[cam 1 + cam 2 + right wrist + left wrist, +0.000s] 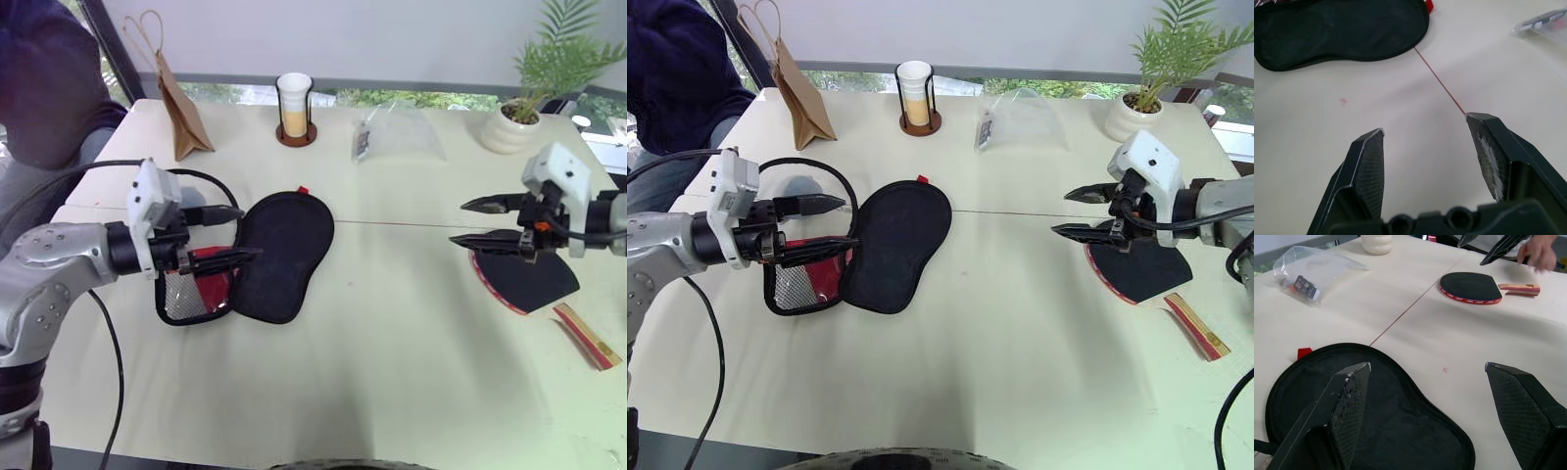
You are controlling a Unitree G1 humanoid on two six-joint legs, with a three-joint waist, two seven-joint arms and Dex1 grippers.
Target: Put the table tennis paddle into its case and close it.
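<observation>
Flat on the table (372, 372), the table tennis paddle (529, 279) lies just beneath the right gripper (475, 222), whose jaws gape empty. Well apart, the case (279, 255) lies unzipped, soft black fabric, under the left gripper (833, 223), also spread and empty.

The case (284, 257) lay open near the brown paper bag (182, 110), and its inside looked like matt black cloth, with a grey mesh pocket (184, 294) and a glossy red panel on the other half. The table tennis paddle (1472, 287), well apart from the case, had a matt black rubber face, a red rim and a smooth wooden handle. The table (392, 372) was a smooth, matt cream surface, the bag (1312, 271) beyond the case was clear shiny plastic, and the left gripper's fingers (1349, 396) had rough, textured black pads.
</observation>
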